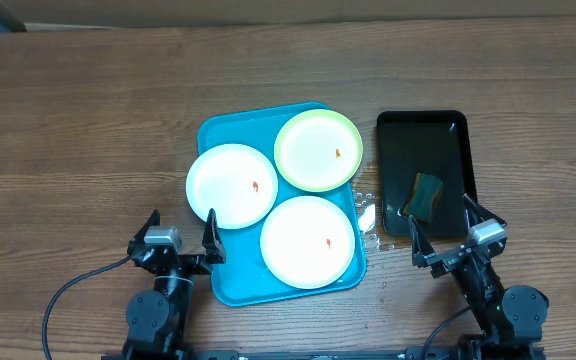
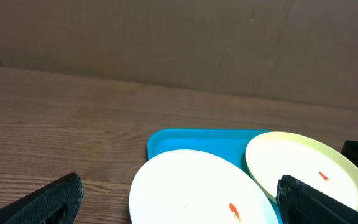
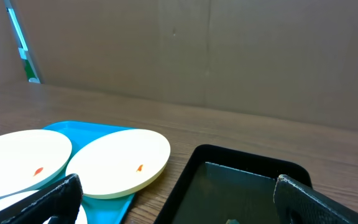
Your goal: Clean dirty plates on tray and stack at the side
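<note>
likely light, stiff, slick — three plates [image 1: 308, 241] lie on the tray [image 1: 230, 285], mid-table; best pinched at a rim. left gripper [image 1: 182, 222] and right gripper [image 1: 440, 216] gape empty at the near edge

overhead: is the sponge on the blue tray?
No, the sponge lies in the black tray, which sits apart from the blue tray.

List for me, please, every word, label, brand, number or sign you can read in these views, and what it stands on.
No text can be read in any view.
The plates, tray, black tray and sponge show no print, label or number.
The orange specks on the plates are stains, not signs.
</note>
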